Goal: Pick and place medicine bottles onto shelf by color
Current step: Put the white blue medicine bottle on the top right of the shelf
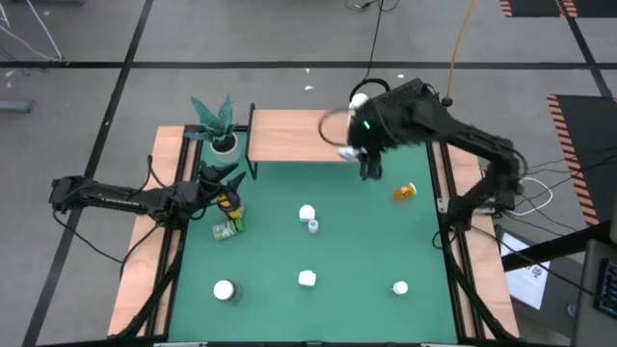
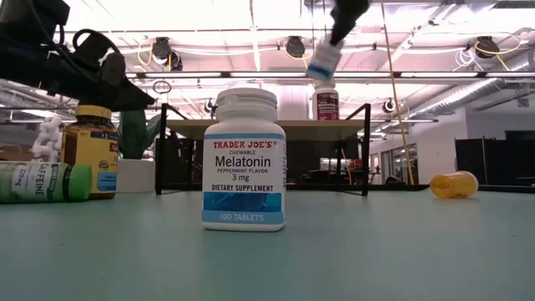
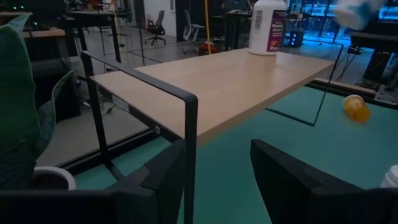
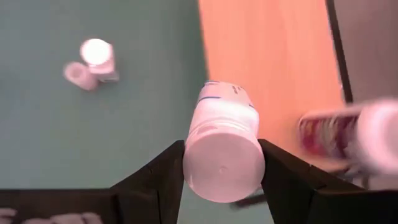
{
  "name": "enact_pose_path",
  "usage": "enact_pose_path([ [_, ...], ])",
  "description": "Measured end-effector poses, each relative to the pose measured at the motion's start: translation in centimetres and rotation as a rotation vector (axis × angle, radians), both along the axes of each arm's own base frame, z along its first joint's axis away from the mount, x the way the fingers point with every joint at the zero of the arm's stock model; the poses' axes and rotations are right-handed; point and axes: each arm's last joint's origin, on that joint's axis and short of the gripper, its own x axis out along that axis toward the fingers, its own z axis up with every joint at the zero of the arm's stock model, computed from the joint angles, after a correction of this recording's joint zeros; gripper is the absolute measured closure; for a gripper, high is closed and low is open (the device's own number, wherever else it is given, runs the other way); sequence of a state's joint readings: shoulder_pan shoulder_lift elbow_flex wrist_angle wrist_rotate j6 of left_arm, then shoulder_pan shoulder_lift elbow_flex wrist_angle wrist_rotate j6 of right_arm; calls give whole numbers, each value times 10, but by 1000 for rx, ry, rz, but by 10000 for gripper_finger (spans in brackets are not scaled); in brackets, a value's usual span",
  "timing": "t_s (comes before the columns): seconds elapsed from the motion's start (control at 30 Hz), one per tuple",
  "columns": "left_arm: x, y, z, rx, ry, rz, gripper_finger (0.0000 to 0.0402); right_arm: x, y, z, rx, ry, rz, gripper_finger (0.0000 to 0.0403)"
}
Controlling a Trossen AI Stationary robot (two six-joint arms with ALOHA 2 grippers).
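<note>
My right gripper point(image 1: 364, 166) is shut on a white medicine bottle with a blue-striped label point(image 4: 219, 109). It holds the bottle in the air by the near right part of the light-wood shelf point(image 1: 289, 135). One white bottle with a dark red label point(image 2: 326, 103) stands on the shelf's right end. On the green table a Melatonin bottle point(image 2: 243, 159) stands upright, and an orange bottle point(image 1: 405, 192) and a green one point(image 1: 227, 229) lie on their sides. An amber bottle point(image 1: 229, 204) stands at the left. My left gripper point(image 3: 214, 168) waits open by the shelf's left leg. My right gripper pinches the white bottle at its cap end point(image 4: 221, 163), one finger point(image 4: 163, 177) on each side of the cap. The fingers come slanting down from above. The bottle hangs tilted below them point(image 2: 323, 60), lifted clear of table and shelf.
A potted plant point(image 1: 222, 130) stands by the shelf's left end. Several more white bottles stand on the table, at the middle point(image 1: 307, 212) and toward the near edge point(image 1: 224, 289) point(image 1: 400, 287). Wooden rails point(image 1: 145, 280) run along both sides.
</note>
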State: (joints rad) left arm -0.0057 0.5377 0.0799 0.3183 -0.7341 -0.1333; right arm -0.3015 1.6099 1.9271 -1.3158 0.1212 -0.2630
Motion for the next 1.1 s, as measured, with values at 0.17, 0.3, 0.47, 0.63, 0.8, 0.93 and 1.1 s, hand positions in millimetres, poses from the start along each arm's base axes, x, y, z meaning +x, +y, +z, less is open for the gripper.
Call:
enact_pose_path([
  [0.17,0,0,0,0,2,0,218,18,-52,-12,-14,124,26,230],
  [0.3,0,0,-2,-5,18,-8,218,20,-76,-30,12,235,41,229],
  [0.47,0,0,-3,-20,22,-7,218,16,-89,-42,35,297,47,228],
  [0.63,0,0,-3,-26,16,-7,218,14,-93,-42,30,288,41,227],
  [0.8,0,0,-3,-30,13,-8,218,14,-93,-42,33,287,40,214],
  [0.93,0,0,-3,-31,13,-11,218,14,-93,-42,33,287,43,202],
  [1.1,0,0,-4,-30,17,-11,218,14,-94,-42,28,286,51,196],
])
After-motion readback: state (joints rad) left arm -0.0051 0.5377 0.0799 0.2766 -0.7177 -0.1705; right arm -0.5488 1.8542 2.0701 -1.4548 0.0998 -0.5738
